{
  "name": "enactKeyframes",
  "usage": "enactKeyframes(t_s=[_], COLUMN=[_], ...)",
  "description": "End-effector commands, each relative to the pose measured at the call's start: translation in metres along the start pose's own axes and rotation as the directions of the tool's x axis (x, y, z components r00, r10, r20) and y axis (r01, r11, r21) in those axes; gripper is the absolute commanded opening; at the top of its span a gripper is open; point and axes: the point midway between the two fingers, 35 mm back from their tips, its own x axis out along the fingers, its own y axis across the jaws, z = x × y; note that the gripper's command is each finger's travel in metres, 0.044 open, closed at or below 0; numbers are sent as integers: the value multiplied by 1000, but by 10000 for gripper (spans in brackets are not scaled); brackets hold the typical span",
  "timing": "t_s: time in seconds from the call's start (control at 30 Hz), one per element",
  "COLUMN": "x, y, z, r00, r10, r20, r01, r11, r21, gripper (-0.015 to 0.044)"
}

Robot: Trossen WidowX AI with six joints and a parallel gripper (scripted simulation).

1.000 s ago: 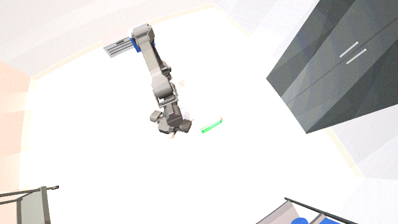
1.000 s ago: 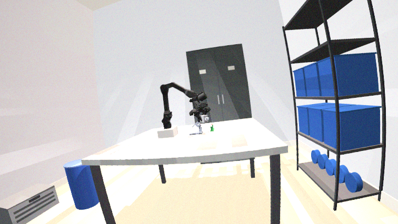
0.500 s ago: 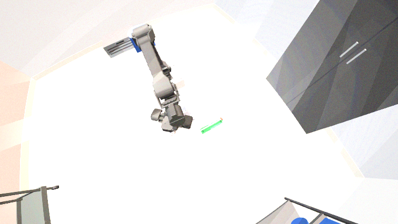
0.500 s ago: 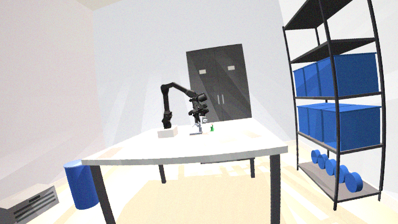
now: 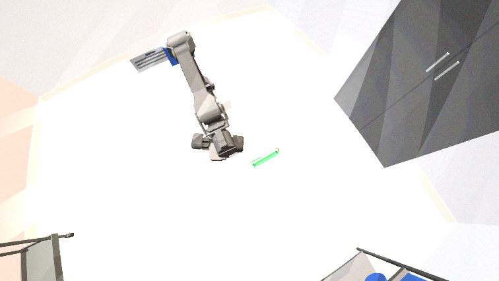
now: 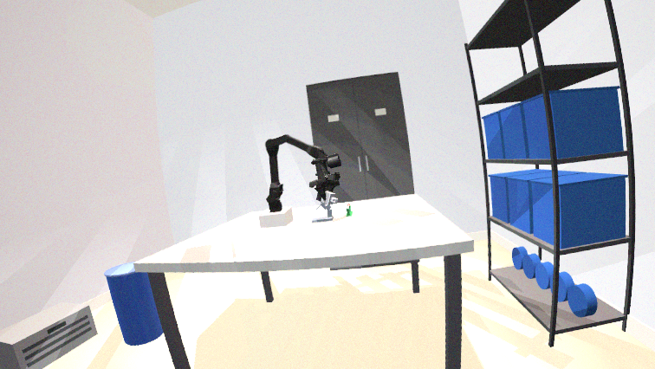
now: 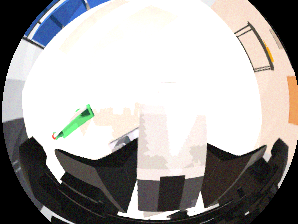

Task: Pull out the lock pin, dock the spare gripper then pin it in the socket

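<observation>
My gripper (image 6: 326,192) (image 7: 166,140) is shut on the spare gripper (image 7: 172,155), a pale block with a dark patch at its near end. In the exterior view it hangs just above or against the grey mount (image 6: 322,220); I cannot tell whether they touch or whether the spigot is in the socket. Part of a grey thing, probably the mount, shows left of the block in the wrist view. A green holder (image 5: 266,158) (image 6: 349,212) (image 7: 77,123) lies beside them, with a small red-orange tip at one end, possibly the lock pin's; the rest of the pin cannot be made out.
The arm's pale base block (image 6: 275,217) stands on the white table (image 6: 302,262). A dark cabinet (image 5: 401,90) (image 6: 361,132) stands behind the table. A shelf rack with blue bins (image 6: 591,210) is at the right, and a blue barrel (image 6: 135,304) is at the left.
</observation>
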Motion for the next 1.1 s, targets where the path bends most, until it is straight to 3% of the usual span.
enactKeyframes(t_s=[0.0, 1.07], x=[-6, -47], y=[3, 7], z=[-1, -69], r00=[1000, 920], r10=[10, -33], r20=[-21, -391], r01=[-11, -136], r11=[999, 907], r21=[-39, -398], gripper=[0, 0])
